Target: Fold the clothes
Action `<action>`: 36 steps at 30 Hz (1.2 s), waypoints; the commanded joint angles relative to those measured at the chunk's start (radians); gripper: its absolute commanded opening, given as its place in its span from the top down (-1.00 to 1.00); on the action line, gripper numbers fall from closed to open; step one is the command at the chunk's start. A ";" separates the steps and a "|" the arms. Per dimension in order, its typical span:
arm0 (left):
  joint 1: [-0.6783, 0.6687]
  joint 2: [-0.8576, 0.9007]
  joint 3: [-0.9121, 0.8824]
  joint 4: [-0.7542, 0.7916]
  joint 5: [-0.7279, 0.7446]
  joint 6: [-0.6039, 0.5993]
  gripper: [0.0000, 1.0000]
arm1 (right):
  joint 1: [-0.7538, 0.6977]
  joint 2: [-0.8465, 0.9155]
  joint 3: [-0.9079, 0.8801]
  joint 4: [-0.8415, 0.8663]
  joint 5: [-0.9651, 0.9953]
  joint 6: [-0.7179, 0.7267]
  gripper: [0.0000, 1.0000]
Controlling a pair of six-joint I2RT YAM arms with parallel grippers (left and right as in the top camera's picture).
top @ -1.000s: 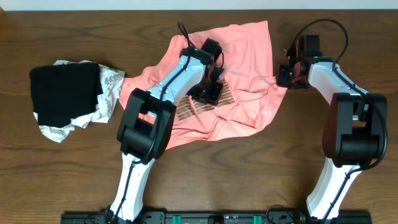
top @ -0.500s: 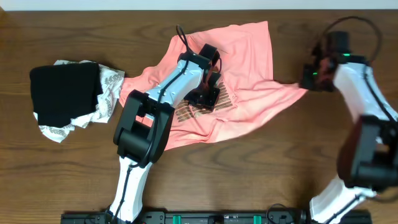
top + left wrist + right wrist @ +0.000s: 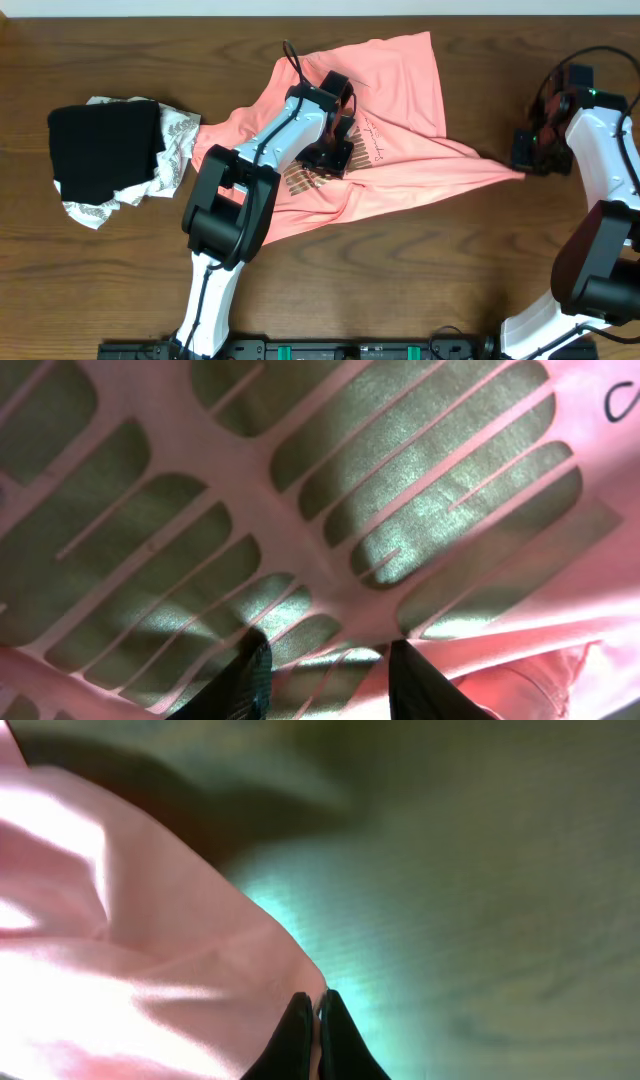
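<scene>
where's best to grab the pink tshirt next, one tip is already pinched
On the T-shirt, probably the far corner, from the right: it lies flat, a free point with bare table beside it, away from the right claw shut on the stretched tip.

We are pointing our left gripper [image 3: 330,156] down, its fingers [image 3: 250,682] standing partly apart. We are pinching the T-shirt [image 3: 400,90] in our right gripper [image 3: 312,1020], fingertips closed together, arm outstretched.
</scene>
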 commanded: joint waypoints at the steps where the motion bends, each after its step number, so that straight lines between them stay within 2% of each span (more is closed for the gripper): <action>1: 0.003 0.027 -0.035 0.008 -0.055 -0.005 0.21 | -0.006 0.003 -0.005 -0.054 0.057 0.026 0.98; 8: 0.003 0.027 -0.035 0.007 -0.059 -0.002 0.19 | -0.006 0.003 -0.005 -0.179 0.199 0.174 0.97; 11: 0.003 0.027 -0.035 0.005 -0.059 -0.002 0.20 | -0.007 0.003 -0.005 -0.174 0.232 0.201 0.54; 16: 0.004 0.027 -0.035 -0.001 -0.059 -0.001 0.20 | -0.007 0.003 -0.005 -0.110 0.259 0.220 0.29; 18: 0.004 0.027 -0.035 -0.013 -0.059 -0.002 0.19 | -0.007 0.003 -0.005 -0.052 0.233 0.224 0.35; 20: 0.003 0.027 -0.035 -0.035 -0.058 -0.001 0.19 | -0.005 0.003 -0.005 0.022 0.096 0.150 0.46; 23: 0.003 0.027 -0.035 -0.071 -0.058 -0.002 0.19 | 0.007 0.003 -0.005 0.153 -0.288 -0.045 0.60; 26: 0.003 0.027 -0.035 -0.069 -0.058 -0.002 0.19 | 0.040 0.005 -0.005 0.307 -0.487 -0.045 0.78; 29: 0.003 0.027 -0.035 -0.046 -0.058 -0.002 0.19 | 0.094 0.021 -0.005 0.445 -0.457 0.031 0.77; 30: 0.003 0.027 -0.035 -0.037 -0.058 -0.002 0.19 | 0.116 0.033 -0.005 0.489 -0.438 0.040 0.52; 31: 0.003 0.027 -0.035 -0.031 -0.058 -0.002 0.20 | 0.134 0.046 -0.005 0.522 -0.417 0.040 0.12; 32: 0.003 0.027 -0.035 -0.027 -0.058 -0.002 0.19 | 0.151 0.061 -0.005 0.550 -0.393 0.040 0.02; 36: 0.004 0.027 -0.035 -0.043 -0.059 -0.002 0.19 | 0.199 0.146 -0.005 0.626 -0.328 0.040 0.01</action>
